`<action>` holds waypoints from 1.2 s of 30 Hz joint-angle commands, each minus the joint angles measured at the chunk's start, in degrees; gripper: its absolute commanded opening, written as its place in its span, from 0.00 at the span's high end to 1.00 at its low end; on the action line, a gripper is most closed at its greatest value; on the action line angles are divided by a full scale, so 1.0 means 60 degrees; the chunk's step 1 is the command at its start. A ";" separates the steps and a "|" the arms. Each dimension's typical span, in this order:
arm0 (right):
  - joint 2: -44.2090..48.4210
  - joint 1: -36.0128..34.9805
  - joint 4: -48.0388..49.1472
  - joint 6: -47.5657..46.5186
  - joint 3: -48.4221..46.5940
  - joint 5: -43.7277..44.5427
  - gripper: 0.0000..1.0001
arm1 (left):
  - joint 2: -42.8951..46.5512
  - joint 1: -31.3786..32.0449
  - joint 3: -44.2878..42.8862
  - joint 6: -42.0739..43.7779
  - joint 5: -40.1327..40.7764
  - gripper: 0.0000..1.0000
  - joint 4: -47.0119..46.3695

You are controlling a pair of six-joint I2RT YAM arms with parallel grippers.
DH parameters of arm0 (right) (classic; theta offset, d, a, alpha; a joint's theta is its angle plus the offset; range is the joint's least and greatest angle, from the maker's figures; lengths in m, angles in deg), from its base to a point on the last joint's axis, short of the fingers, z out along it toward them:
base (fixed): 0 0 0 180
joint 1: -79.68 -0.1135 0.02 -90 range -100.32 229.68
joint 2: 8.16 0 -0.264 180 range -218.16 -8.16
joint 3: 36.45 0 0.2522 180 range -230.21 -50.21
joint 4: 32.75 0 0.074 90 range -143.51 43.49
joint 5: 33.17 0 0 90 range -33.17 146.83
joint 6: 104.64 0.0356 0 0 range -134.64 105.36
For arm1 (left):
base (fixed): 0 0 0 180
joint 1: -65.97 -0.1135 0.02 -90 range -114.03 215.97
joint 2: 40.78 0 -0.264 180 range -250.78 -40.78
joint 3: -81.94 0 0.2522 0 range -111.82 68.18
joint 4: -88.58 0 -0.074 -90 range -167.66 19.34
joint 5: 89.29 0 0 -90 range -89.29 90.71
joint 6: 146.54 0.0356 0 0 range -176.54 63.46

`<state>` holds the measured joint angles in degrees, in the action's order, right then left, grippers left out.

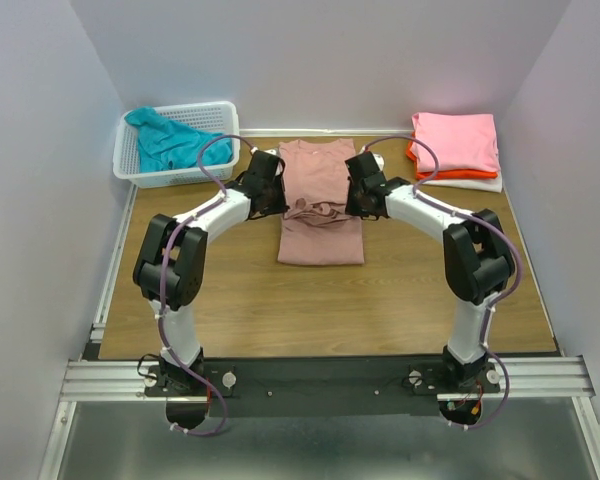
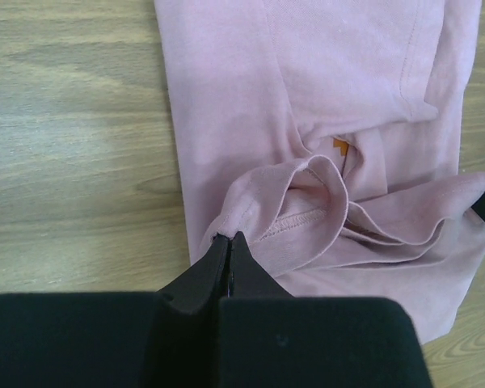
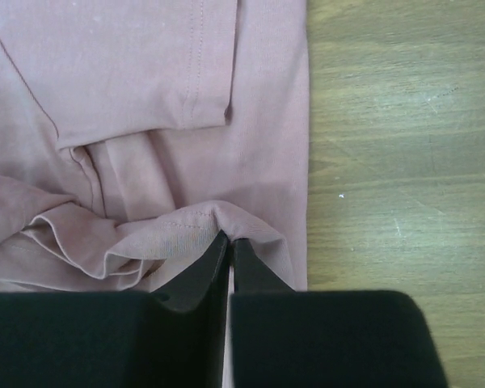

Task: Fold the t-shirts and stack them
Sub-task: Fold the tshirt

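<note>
A dusty-pink t-shirt [image 1: 320, 225] lies in the middle of the table, its sides folded in and its near part lifted and bunched. My left gripper [image 2: 229, 236] is shut on the hem at the shirt's [image 2: 307, 81] left edge. At the right edge, my right gripper [image 3: 229, 237] pinches a raised fold of the shirt [image 3: 145, 73], with only a thin slit between its jaws. In the top view both grippers [image 1: 280, 205] [image 1: 358, 205] flank the bunched cloth. A teal t-shirt [image 1: 170, 140] lies in the basket. Folded bright pink [image 1: 455, 140], orange [image 1: 416, 158] and white [image 1: 475, 183] t-shirts are stacked at the back right.
The white lattice basket [image 1: 220, 112] stands at the back left corner. Bare wooden table [image 1: 320, 310] lies between the shirt and the arm bases. Walls close in the left, right and back sides.
</note>
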<state>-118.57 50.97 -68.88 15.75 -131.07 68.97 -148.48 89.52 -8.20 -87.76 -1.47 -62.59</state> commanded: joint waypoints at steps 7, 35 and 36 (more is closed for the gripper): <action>-0.0013 0.0171 0.0140 -0.0187 -0.0469 -0.0236 0.29 | 0.0107 -0.0175 -0.0307 0.0135 0.0025 0.14 0.0037; 0.4162 0.0156 0.0666 0.0881 0.4993 -0.1745 0.00 | 0.3477 0.0601 0.5228 -0.1168 -0.0677 0.05 -0.1793; 0.4207 0.0170 0.0710 0.0896 0.5082 -0.1832 0.00 | 0.3448 0.0601 0.5317 -0.1226 -0.0678 0.07 -0.1808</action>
<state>-95.93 51.73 -66.00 19.35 -102.97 57.32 -128.70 92.71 22.01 -93.77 -4.00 -70.52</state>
